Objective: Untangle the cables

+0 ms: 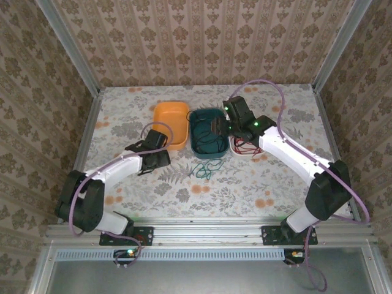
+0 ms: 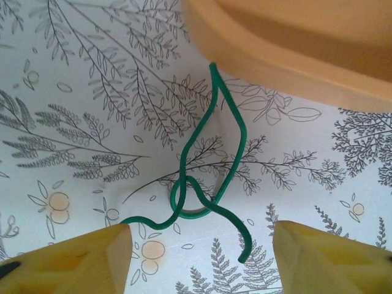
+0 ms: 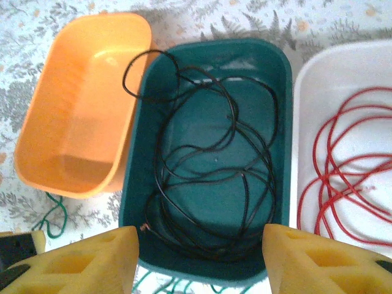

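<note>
Right gripper (image 3: 199,245) hangs wide, empty, above the teal bin (image 3: 214,44) containing the black cable (image 3: 214,162). Left of it, left gripper (image 2: 201,245) stands parted over the green cable (image 2: 241,138).

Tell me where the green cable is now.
The green cable lies loose on the table, on the near side of the teal bin and orange bin, just ahead of the left tool.

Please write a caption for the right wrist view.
Black cable in teal bin, red cable in white bin, beside an orange bin.
</note>
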Robot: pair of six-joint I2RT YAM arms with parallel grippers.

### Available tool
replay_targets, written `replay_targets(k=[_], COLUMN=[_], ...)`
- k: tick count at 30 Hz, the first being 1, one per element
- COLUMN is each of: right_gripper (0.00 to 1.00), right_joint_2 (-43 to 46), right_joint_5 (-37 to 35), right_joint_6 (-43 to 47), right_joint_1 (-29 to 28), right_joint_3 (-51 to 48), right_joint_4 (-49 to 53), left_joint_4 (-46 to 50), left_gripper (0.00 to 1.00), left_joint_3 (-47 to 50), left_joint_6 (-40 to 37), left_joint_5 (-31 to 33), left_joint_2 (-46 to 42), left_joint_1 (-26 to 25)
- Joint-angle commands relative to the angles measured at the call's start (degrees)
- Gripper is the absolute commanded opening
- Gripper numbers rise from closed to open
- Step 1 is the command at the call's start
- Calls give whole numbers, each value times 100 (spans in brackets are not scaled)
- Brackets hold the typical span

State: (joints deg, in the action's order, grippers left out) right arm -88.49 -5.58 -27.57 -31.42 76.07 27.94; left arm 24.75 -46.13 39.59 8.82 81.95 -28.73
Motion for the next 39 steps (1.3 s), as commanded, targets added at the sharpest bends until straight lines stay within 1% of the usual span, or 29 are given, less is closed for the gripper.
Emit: replay_targets(k=[1,5,6,10,12,14,17,19,20,22,24,26,28,29,31,33,35,39], right_gripper=[57,57,57,57,57,56,56,56,56,56,56,56,56,56,56,56,57,56], right_joint_2=[282,383,401,477,513,551,611,648,657,633,585,536,500,491,490,489,465,332], right_joint_5=[-17,0,12,96,135,235,398,585,703,1068,1456,1750,2034,2133,2337,2459,2537,2393], right_joint_6=[-184,-204,-205,-145,-126,-71,89,183,199,213,228,250,252,224,157,110,89,58], right_joint_1=[-22,-22,-22,-47,-74,-116,-245,-318,-337,-363,-387,-421,-452,-461,-457,-462,-462,-462], right_joint_3=[-251,-432,-465,-565,-606,-648,-707,-806,-855,-956,-1029,-1072,-1102,-1107,-1130,-1100,-1047,-944], right_joint_4=[-70,-72,-70,-86,-92,-129,-173,-291,-351,-498,-640,-759,-912,-977,-1130,-1222,-1241,-1169], left_joint_4=[-64,-179,-233,-378,-401,-395,-113,189,258,306,132,-382,-1140,-1433,-1863,-2017,-2144,-2404], left_gripper=[50,32,28,18,11,0,0,0,0,0,0,0,0,0,0,0,0,0], left_joint_3=[24,-19,-28,-104,-171,-241,-376,-408,-382,-265,-104,123,406,504,570,466,333,160], left_joint_6=[-137,-197,-211,-265,-313,-398,-571,-577,-576,-520,-543,-784,-1028,-1084,-1216,-1320,-1401,-1473], left_joint_5=[-145,-119,-118,-92,-67,-73,26,283,300,196,-3,-441,-1338,-1690,-2404,-2859,-3126,-3255], left_joint_2=[129,293,338,564,643,657,550,407,335,57,-282,-659,-1005,-1107,-1190,-1125,-1036,-919], left_joint_1=[32,34,34,34,25,0,-167,-342,-405,-524,-659,-793,-818,-821,-829,-864,-925,-1028])
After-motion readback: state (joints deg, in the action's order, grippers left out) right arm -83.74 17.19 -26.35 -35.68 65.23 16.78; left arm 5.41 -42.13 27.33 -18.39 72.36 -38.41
